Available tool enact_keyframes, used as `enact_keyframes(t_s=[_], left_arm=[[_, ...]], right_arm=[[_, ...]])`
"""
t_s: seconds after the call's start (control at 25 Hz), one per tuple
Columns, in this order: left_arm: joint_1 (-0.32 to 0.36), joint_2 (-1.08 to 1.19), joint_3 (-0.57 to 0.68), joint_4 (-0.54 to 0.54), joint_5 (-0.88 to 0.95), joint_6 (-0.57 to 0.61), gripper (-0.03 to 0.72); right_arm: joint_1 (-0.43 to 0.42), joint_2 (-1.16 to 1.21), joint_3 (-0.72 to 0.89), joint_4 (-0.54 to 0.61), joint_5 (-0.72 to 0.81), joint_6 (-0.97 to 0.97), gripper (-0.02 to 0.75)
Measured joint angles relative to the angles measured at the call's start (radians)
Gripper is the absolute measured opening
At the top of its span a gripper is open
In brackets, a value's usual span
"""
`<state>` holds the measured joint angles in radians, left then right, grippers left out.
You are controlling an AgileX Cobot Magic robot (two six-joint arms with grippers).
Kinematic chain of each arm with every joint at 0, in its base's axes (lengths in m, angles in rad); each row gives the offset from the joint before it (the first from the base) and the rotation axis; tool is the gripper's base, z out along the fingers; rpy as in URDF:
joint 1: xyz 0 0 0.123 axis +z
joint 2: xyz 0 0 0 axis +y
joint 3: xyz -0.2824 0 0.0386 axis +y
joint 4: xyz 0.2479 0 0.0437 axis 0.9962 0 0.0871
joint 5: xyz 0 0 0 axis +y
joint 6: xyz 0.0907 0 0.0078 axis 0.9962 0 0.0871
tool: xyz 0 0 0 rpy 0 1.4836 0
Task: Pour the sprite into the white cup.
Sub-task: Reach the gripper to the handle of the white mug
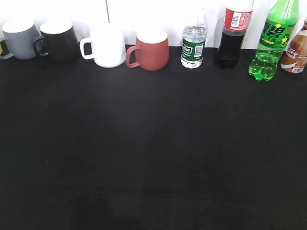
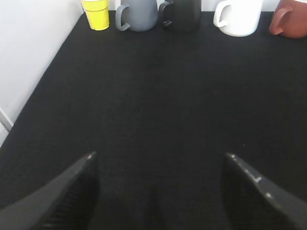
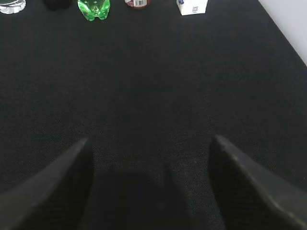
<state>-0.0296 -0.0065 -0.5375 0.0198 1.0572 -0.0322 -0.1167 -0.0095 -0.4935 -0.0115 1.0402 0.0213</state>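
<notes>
Left claw [image 2: 158, 165] and right claw [image 3: 149, 148] both gape empty.

Black bench [image 1: 144, 158] carries a back row against a white wall [image 1: 144, 12]. From left: yellow cup [image 2: 97, 13], grey mug [image 1: 20, 39], black mug [image 1: 58, 39], reddish-brown mug [image 1: 150, 49], small clear water bottle [image 1: 194, 46] with green label, dark cola bottle [image 1: 233, 36] with red label, brown bottle [image 1: 296, 52] at the right edge. White box [image 3: 193, 6] stands further right, seen from the right wrist.
</notes>
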Motion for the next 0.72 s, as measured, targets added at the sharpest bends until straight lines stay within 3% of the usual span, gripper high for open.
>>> enact_keyframes(t_s=[0.44,0.56,0.72], left_arm=[[0.000,0.000,-0.015,-0.002,-0.044,0.000,0.561],[0.000,0.054,-0.030,0.011,-0.469,0.000,0.557],[0.000,0.391,0.065,0.019,-0.972,0.000,0.554]], right_arm=[[0.000,0.000,0.000,0.000,0.000,0.000,0.557],[0.000,0.000,0.000,0.000,0.000,0.000,0.557],[0.000,0.000,0.000,0.000,0.000,0.000,0.557]])
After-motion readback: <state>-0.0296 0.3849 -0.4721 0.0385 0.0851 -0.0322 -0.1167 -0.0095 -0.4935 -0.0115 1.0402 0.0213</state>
